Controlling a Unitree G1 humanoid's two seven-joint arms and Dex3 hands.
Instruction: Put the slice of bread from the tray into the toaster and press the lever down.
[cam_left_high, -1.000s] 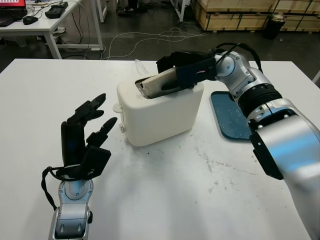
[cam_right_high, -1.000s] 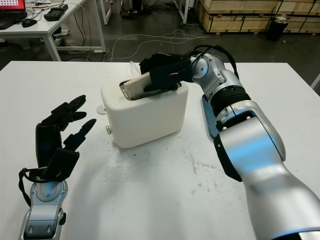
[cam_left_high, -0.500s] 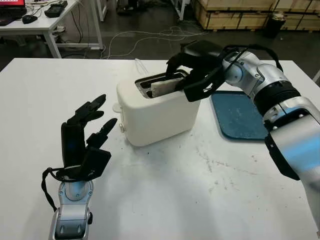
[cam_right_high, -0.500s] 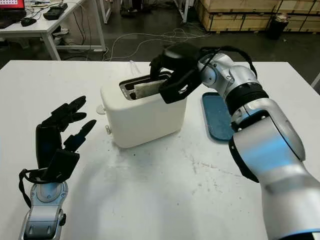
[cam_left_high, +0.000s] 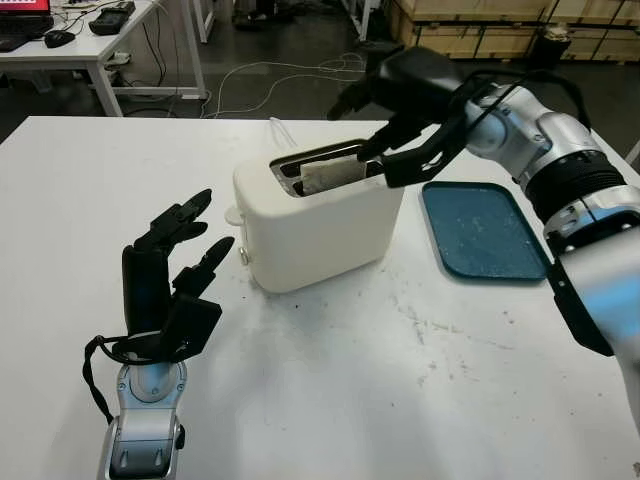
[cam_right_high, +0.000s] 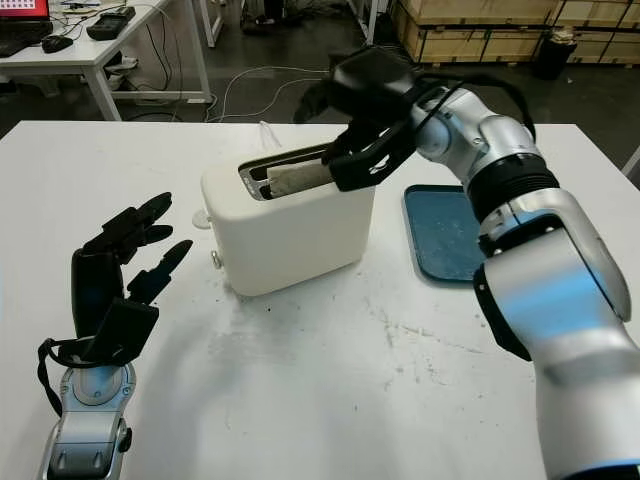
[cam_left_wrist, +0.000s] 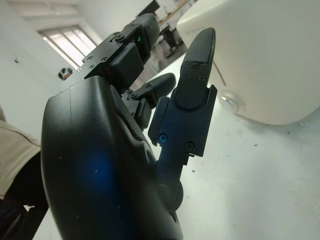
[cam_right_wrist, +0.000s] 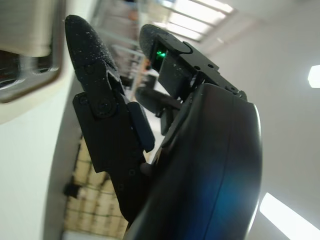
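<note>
Your right hand (cam_left_high: 400, 110) is hovering just above the far right end of the toaster (cam_left_high: 320, 215), holding nothing, fingers loose and uncurled over the slots. The bread (cam_left_high: 330, 175) is sitting in the slot, tilted a bit, with its top edge poking out above the rim. From the head camera I can't tell whether a fingertip is touching the toaster's top or just hanging over it.

Your right wrist camera is giving you something the head views aren't: the slot rim (cam_right_wrist: 25, 75) up close, right next to one black fingertip (cam_right_wrist: 82, 35), with nothing between the fingers.

Your left hand (cam_left_high: 170, 275) is waiting upright over the table (cam_left_high: 330, 400) to the left of the toaster, open and not gripping anything. Its wrist camera is picking up the toaster's rounded lower corner and a small round knob (cam_left_wrist: 232, 101) on the side, which in the head view is just a little nub (cam_left_high: 243, 256). The lever (cam_left_high: 233, 214) is sticking out on that same left end, near the top.

The blue tray (cam_left_high: 480, 230) is lying on the table to the right of the toaster.
</note>
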